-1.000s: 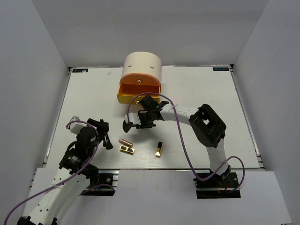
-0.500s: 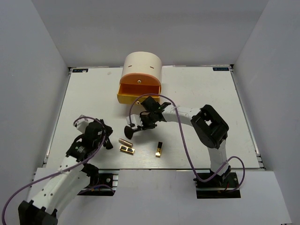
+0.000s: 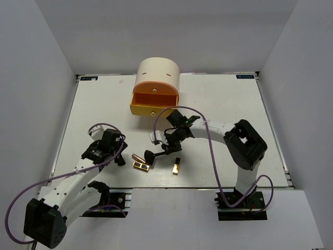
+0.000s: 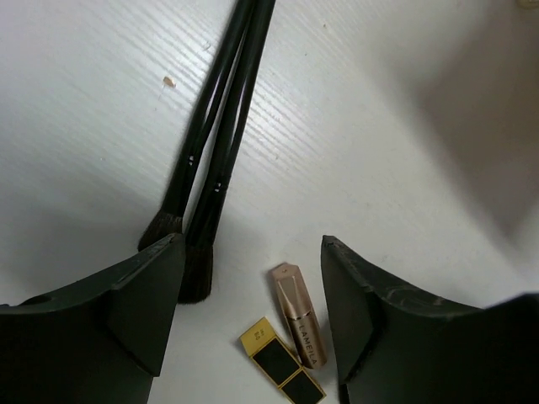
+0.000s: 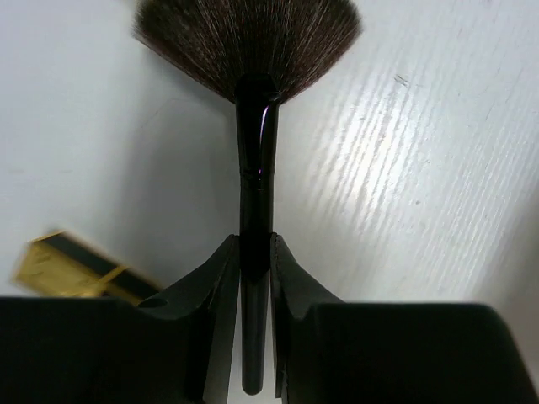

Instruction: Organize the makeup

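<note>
Black bristles spread at the far end of the fan brush (image 5: 253, 126), and my right gripper (image 5: 253, 257) has its fingers (image 5: 215, 290) clamped on the handle. The brush's long axis runs straight out from the wrist camera. From above, that axis lies roughly left to right over the table (image 3: 229, 104). The fan head points toward the left arm's side and slightly toward the near edge, just beside a gold-and-black case (image 3: 141, 166). I cannot tell whether the bristles touch the table.

My left gripper (image 4: 251, 248) hovers with its fingers (image 4: 143, 295) wide apart and nothing between them. Ahead of it lie two plain black brushes (image 4: 219, 177), side by side and nearly parallel. Their bristle ends sit close to the left finger and their handles run away out of the top of that view.

Between the fingers I see the copper lipstick (image 4: 296, 316) lying flat, tapered end pointing away from the camera. The case lies just beside it on a similar slant.

A second gold-and-black case (image 3: 177, 167) sits apart to the right, its long axis running near to far. At the back stands the cream box (image 3: 157, 73) with its orange drawer (image 3: 151, 107) open.
</note>
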